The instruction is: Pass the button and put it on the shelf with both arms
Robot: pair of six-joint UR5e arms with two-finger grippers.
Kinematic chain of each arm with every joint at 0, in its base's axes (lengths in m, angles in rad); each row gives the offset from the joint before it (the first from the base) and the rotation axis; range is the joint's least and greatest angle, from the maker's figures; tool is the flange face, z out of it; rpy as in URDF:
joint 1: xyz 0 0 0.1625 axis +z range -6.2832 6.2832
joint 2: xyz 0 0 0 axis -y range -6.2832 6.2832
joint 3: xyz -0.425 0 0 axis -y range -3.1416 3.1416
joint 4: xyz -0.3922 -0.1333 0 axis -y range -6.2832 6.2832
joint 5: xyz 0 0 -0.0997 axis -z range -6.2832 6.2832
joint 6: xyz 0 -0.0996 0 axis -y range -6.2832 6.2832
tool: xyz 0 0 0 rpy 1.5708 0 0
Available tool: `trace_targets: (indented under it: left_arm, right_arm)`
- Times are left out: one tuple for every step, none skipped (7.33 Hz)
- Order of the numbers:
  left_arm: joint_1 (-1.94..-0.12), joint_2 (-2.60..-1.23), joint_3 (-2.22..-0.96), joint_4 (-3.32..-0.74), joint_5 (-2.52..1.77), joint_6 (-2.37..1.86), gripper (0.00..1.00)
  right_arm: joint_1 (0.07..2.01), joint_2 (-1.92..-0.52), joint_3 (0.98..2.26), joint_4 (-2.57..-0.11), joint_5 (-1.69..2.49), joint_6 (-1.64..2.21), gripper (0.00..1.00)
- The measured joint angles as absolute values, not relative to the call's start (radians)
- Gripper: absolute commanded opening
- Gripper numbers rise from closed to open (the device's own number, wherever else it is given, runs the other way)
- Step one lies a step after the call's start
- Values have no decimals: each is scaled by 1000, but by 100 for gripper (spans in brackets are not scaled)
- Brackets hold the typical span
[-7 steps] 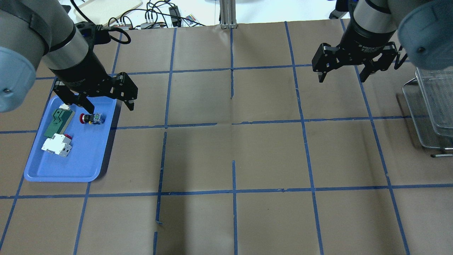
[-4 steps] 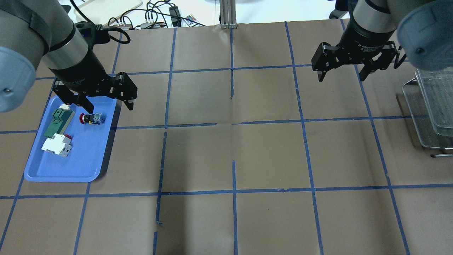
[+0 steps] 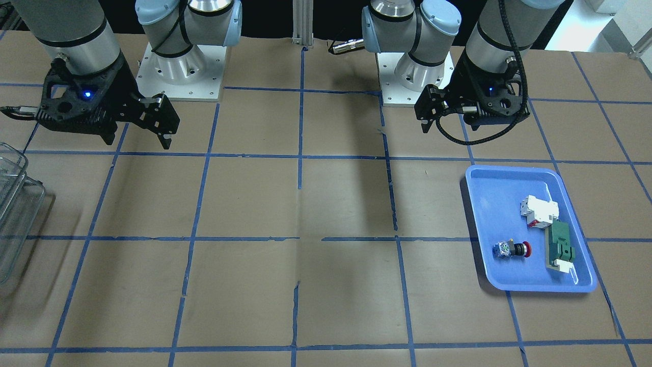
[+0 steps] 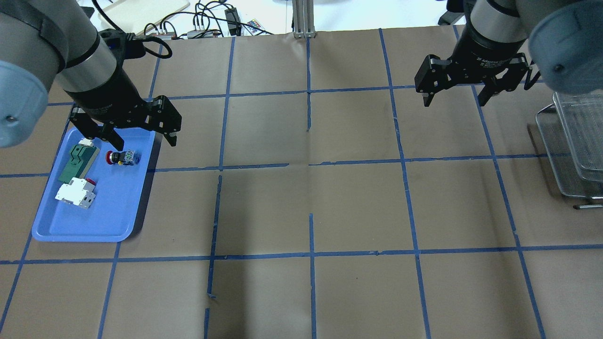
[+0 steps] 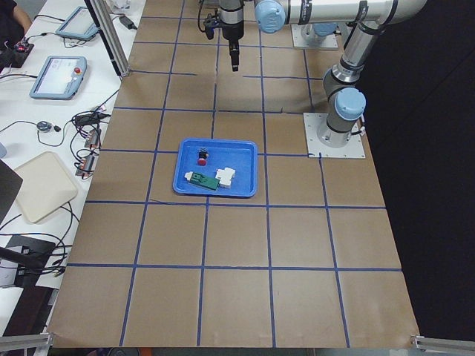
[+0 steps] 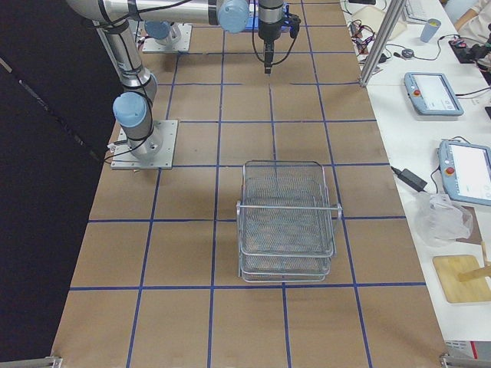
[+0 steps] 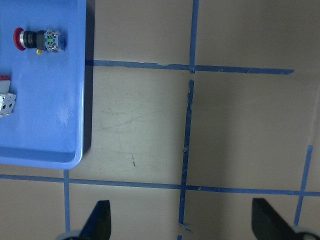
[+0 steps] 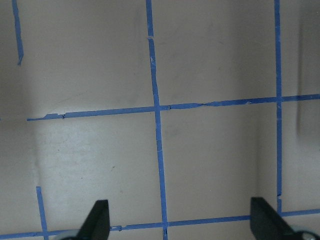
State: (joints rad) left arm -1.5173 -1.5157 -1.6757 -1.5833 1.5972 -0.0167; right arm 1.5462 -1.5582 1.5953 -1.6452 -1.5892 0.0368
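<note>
The button (image 4: 121,157) lies on its side in the blue tray (image 4: 85,235), red cap pointing left; it also shows in the front view (image 3: 512,250) and the left wrist view (image 7: 37,39). My left gripper (image 4: 146,140) is open and empty, hovering above the tray's far right corner, just beyond the button. My right gripper (image 4: 454,101) is open and empty, high over the far right of the table. The shelf (image 4: 570,150) is a clear wire rack at the right edge, also seen in the right side view (image 6: 288,218).
The tray also holds a white-red breaker block (image 4: 75,193) and a green flat part (image 4: 77,162) left of the button. Brown paper with blue tape grid lines covers the table (image 4: 311,202). Cables and a post lie beyond the far edge.
My right gripper has barely moved. My left gripper has shifted very slightly. The button has not moved.
</note>
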Motion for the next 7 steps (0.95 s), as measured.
trace_targets:
  left_arm:
    - [-1516,-1519,-1676,-1583,1598,-16,100]
    - [-1516,-1521,-1676,-1583,1599,-16,100]
    - [-1515,-1521,-1677,-1583,1600,-16,100]
    - [-1513,-1522,-1676,-1582,1602,-18,100]
    - [-1512,-1524,-1676,-1581,1601,-21,100]
    - [-1511,-1526,-1675,-1580,1601,-22,100]
    - [-1511,-1528,-1675,-1578,1600,-24,100]
  right_arm:
    - [1546,-1558,1595,-1646,-1589,37,100]
    - [1546,-1558,1595,-1646,-1589,37,100]
    - [1546,-1557,1595,-1646,-1589,37,100]
    - [1546,-1557,1596,-1646,-1589,37,100]
    - [1546,-1558,1596,-1646,-1589,37,100]
    - [1546,-1558,1596,-1646,-1589,37,100]
    - [1546,-1558,1596,-1646,-1589,36,100]
